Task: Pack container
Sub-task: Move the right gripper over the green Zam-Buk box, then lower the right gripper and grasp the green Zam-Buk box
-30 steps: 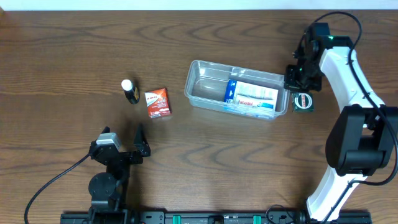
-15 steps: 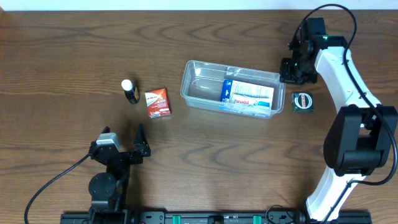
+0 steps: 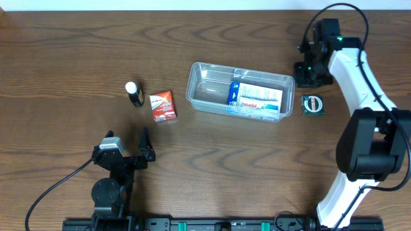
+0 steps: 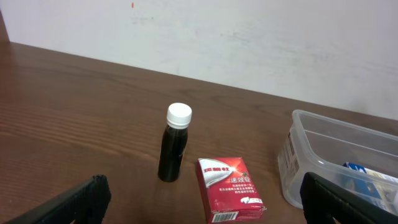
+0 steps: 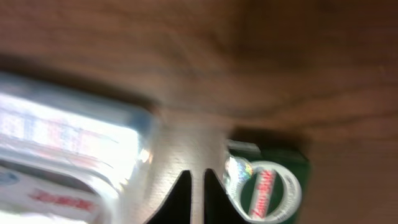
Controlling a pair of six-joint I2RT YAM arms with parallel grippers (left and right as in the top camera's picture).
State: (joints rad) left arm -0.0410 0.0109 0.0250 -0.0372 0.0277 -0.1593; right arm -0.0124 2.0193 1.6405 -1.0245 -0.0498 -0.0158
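Your container (image 3: pixel 210 90) lies mid-bench (image 3: pixel 257 173), its long side running across and a little askew. A blue-and-white box (image 3: pixel 257 98) fills its right half. The left half is bare, so there is room, I judge, for the loose items.

Your right gripper (image 5: pixel 198 196) hovers low off the tub's right end. Its jaws are all but together, with only a thin slit between them, and they grip nothing. The green pack with a round label (image 3: pixel 313 104) lies just beside them on the bench, apart from the tub wall. It looks like the nearest thing for this arm, but the jaws must spread before they can take it, and the tub's rim is close enough to get nudged.

Your left gripper (image 3: pixel 127 144) waits near its base with its jaws spread wide and empty, aimed at the small red carton (image 4: pixel 230 190) and the dark bottle with a white cap (image 4: pixel 175 143). The two stand close together, just left of the tub. Reaching for the carton could tip the upright bottle.
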